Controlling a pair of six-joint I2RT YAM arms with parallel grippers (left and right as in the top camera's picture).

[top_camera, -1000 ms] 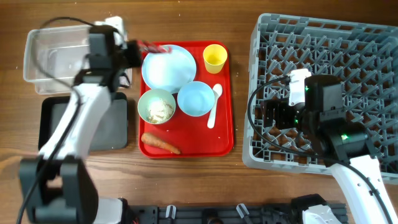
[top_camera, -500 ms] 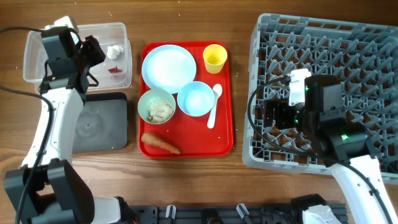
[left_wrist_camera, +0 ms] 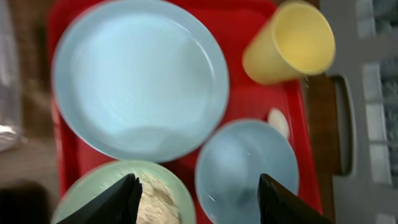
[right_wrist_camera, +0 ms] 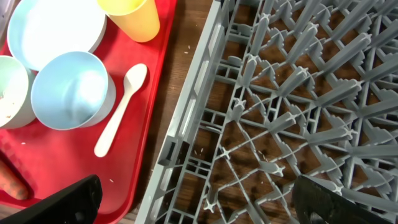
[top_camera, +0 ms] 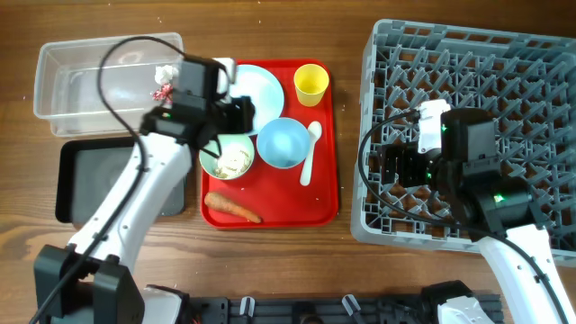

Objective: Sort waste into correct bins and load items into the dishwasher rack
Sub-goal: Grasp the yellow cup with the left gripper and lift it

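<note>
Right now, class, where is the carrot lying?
In the overhead view, the carrot lies on the red tray at its lower-left corner, just below the pale green bowl of rice scraps.

The table point(top_camera: 270, 27) is brown wood with visible grain. The serving tray point(top_camera: 321, 193) looks like glossy red plastic. The tub point(top_camera: 81, 85) is smooth clear plastic, the black tray point(top_camera: 85, 180) matt, the rack point(top_camera: 504, 72) dull grey plastic, and the wrapper point(top_camera: 164, 83) crinkled.

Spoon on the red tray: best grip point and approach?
Take the spoon mid-handle, straight down from above, closing across its narrow width. It lies flat on the red tray with the blue bowl close alongside, so a side approach looks blocked.
</note>
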